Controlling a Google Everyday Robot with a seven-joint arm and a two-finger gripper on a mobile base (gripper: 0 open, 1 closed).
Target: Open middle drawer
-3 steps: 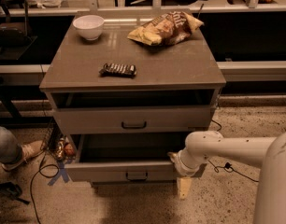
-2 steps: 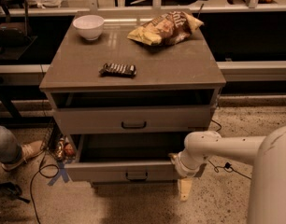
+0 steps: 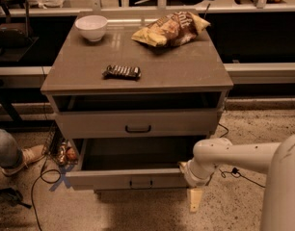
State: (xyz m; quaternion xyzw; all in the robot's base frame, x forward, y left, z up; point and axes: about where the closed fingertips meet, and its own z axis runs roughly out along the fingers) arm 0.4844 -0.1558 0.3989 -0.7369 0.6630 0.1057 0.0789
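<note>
The middle drawer (image 3: 133, 179) is pulled out well past the cabinet, showing its dark empty inside; its grey front carries a small black bar pull. Above it the upper drawer (image 3: 138, 124) is partly open, with its own black pull. My gripper (image 3: 194, 199) hangs at the end of the white arm (image 3: 224, 155), just off the right front corner of the pulled-out drawer, pointing down at the floor and holding nothing that I can see. Any drawer below is hidden under the open one.
On the cabinet top (image 3: 186, 71) lie a white bowl (image 3: 91, 27), a chip bag (image 3: 170, 28) and a dark snack bar (image 3: 122, 71). A person's shoe (image 3: 27, 156) and cables (image 3: 41, 177) are on the floor at left. A black cable (image 3: 236, 172) runs at right.
</note>
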